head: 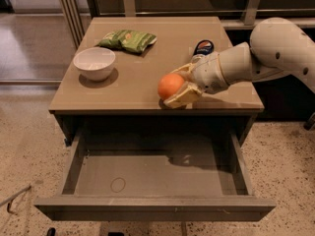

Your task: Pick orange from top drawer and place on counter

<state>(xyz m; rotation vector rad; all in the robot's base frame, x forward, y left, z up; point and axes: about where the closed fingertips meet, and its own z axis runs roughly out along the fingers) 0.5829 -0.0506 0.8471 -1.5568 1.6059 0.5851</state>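
The orange (pixel 170 86) is held between the pale fingers of my gripper (pixel 178 86), which is shut on it. The gripper reaches in from the right on a white arm and holds the orange low over the front part of the tan counter (pixel 138 77), just behind its front edge. I cannot tell whether the orange touches the counter. Below, the top drawer (pixel 152 173) is pulled wide open and holds nothing; a faint ring mark (pixel 117 184) shows on its floor at the front left.
A white bowl (pixel 94 63) stands on the counter's left side. A green snack bag (pixel 128 40) lies at the back. A dark can (pixel 202 48) lies on its side behind the gripper. Speckled floor surrounds the cabinet.
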